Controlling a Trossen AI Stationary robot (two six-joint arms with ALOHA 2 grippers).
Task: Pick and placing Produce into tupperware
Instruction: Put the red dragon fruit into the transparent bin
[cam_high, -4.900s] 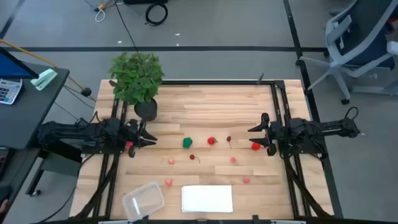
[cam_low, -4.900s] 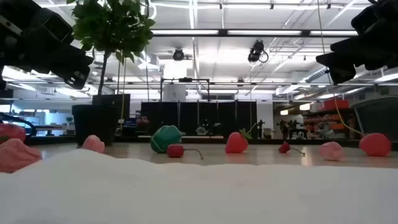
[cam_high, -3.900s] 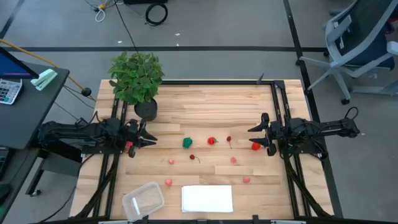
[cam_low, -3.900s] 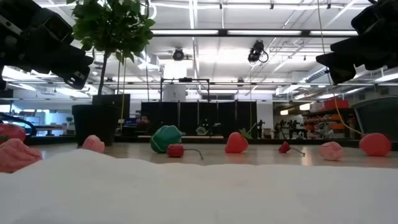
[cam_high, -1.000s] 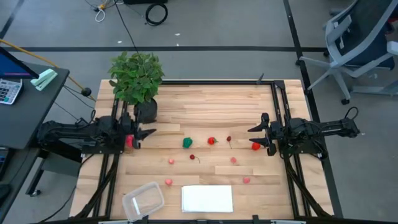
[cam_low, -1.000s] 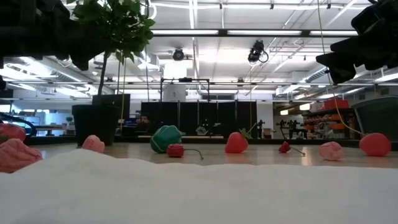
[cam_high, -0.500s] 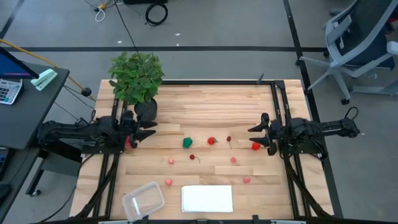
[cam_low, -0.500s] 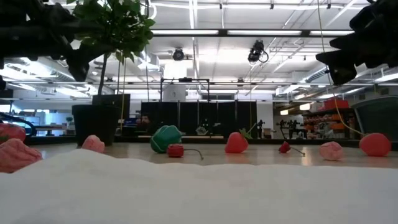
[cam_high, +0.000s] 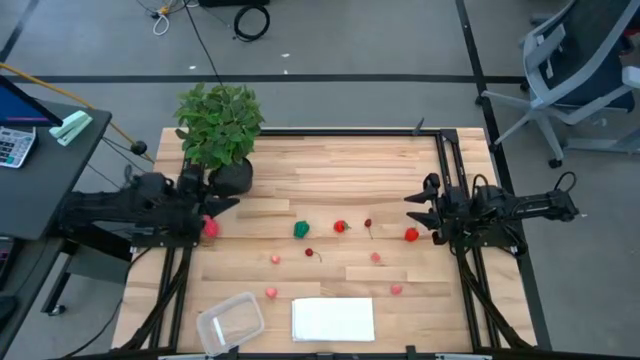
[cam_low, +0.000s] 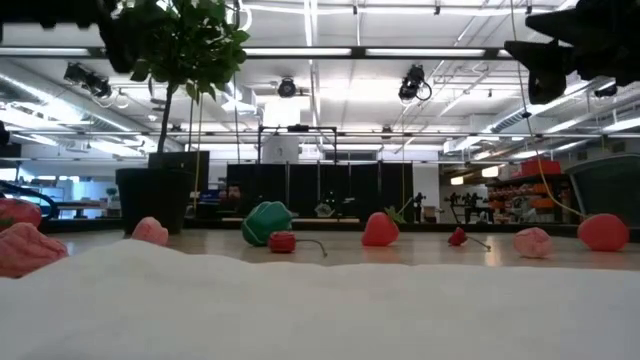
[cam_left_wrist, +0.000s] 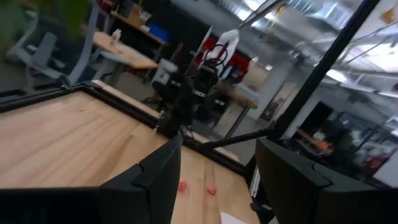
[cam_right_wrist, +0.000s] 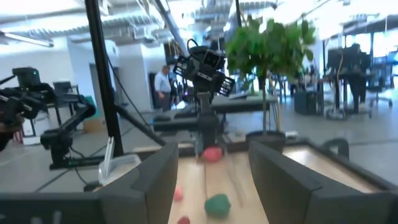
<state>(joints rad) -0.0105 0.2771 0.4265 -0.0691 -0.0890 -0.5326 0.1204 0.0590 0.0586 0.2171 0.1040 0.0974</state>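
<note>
The produce lies scattered on the wooden table: a green piece (cam_high: 301, 229), a red strawberry (cam_high: 340, 227), a dark-stemmed cherry (cam_high: 368, 223), a red piece (cam_high: 411, 235) and several pink ones such as (cam_high: 271, 293). Another red piece (cam_high: 210, 227) lies beside the left arm. The clear tupperware (cam_high: 230, 322) stands at the near left corner. My left gripper (cam_high: 222, 205) hovers open above the table's left side, beside the plant pot. My right gripper (cam_high: 412, 210) hovers open above the right side, just beyond the red piece. Both wrist views show open fingers, left (cam_left_wrist: 214, 186) and right (cam_right_wrist: 211, 180).
A leafy potted plant (cam_high: 220, 125) stands at the far left corner, close to the left gripper. A flat white sheet (cam_high: 333, 320) lies at the near edge beside the tub. Black frame rails (cam_high: 445, 180) run along both table sides.
My left gripper has risen and drawn back toward the far left, near the plant pot, leaving the top of the low view. My right gripper has lifted a little. The produce and the tub have stayed in place.
</note>
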